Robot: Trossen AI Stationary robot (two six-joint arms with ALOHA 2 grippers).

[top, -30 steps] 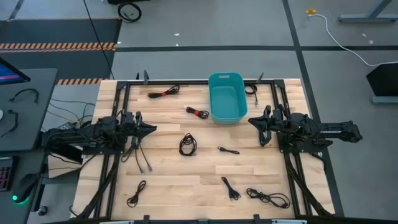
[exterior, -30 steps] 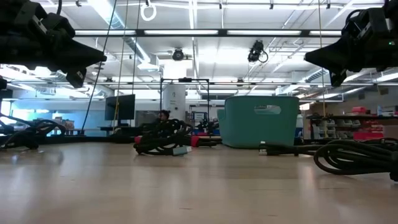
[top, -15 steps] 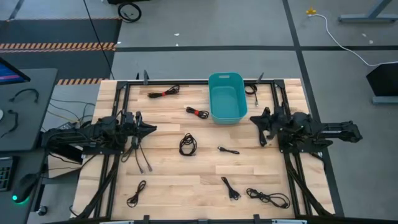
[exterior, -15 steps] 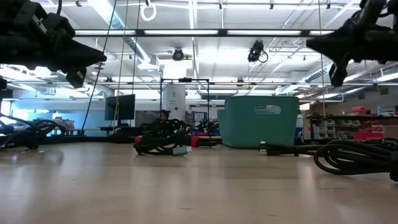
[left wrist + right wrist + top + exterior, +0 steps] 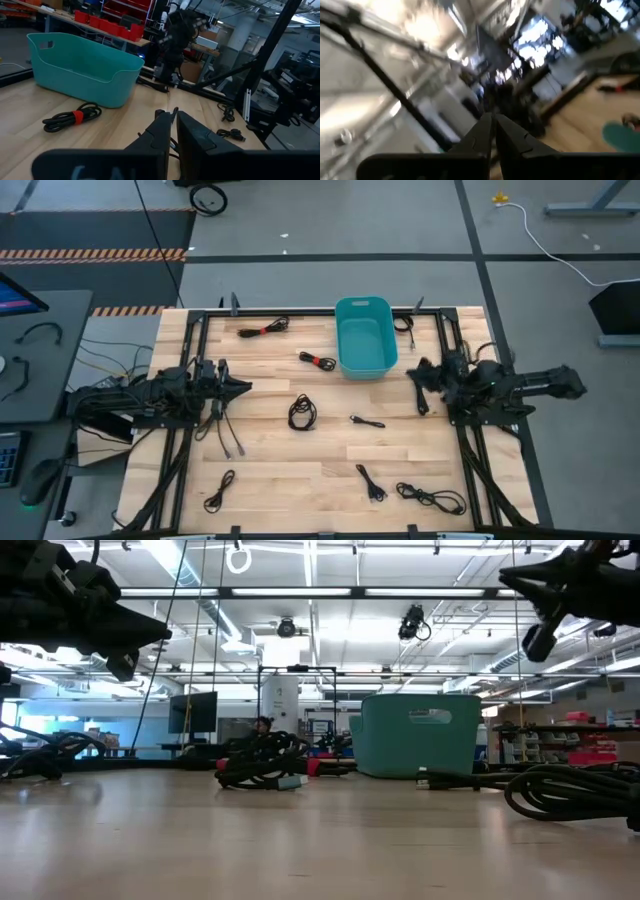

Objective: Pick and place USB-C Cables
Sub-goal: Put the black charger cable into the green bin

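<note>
USB-C cables, short, thin and black, lie scattered over the pale wooden slatted table [image 5: 270, 470]: a coil [image 5: 301, 411] at mid-table, a red-banded one [image 5: 317, 361] just beside the bin, another with red [image 5: 263, 329] near the far edge, and loose ones [image 5: 432, 498] toward the near edge. None appears to lie inside the teal plastic bin [image 5: 365, 337], which stands at the far middle. The left gripper [image 5: 243, 386] hangs above the table's left side, fingers pressed together, holding nothing. The right gripper [image 5: 418, 380] hangs at the right, near the bin; its wrist view is blurred, but its fingers [image 5: 512, 137] seem closed too.
</note>
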